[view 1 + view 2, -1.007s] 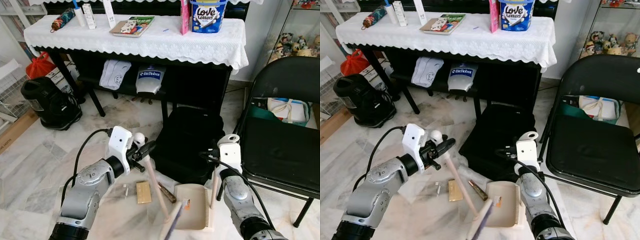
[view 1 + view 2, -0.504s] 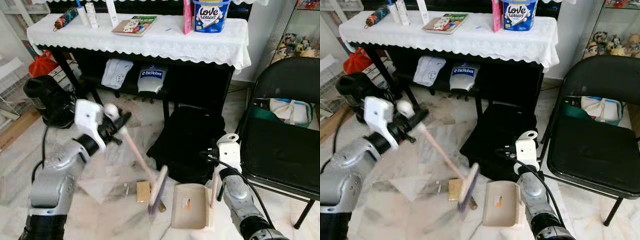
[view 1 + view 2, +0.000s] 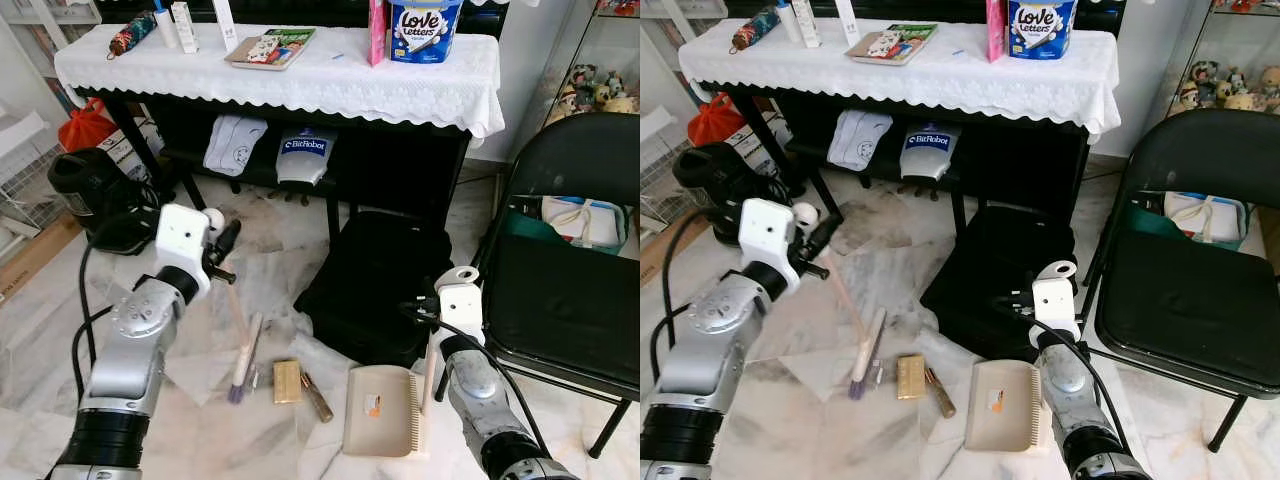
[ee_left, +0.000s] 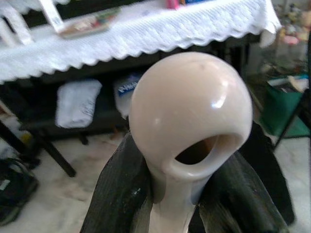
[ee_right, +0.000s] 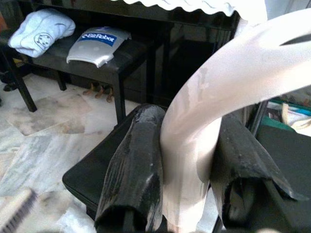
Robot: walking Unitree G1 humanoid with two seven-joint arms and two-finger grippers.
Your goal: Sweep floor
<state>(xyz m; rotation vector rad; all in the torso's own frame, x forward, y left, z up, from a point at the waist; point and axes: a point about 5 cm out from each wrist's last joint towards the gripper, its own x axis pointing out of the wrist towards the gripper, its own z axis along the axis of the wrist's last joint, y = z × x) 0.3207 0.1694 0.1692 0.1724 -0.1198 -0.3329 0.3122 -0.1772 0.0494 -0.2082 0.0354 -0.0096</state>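
Two pincers grip tools: my left gripper (image 3: 222, 243) clamps the brush (image 3: 243, 350), head on the floor left of the debris (image 3: 287, 382); my right gripper (image 3: 432, 312) clamps the dustpan (image 3: 380, 412), right of it.

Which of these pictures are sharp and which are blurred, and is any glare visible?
Left eye view: sharp; broom and dustpan crisp. Left wrist view: handle knob sharp with small glare spots, table behind it soft. Right wrist view: pale handle bright and slightly blurred, and the brush bristles at the corner are out of focus.
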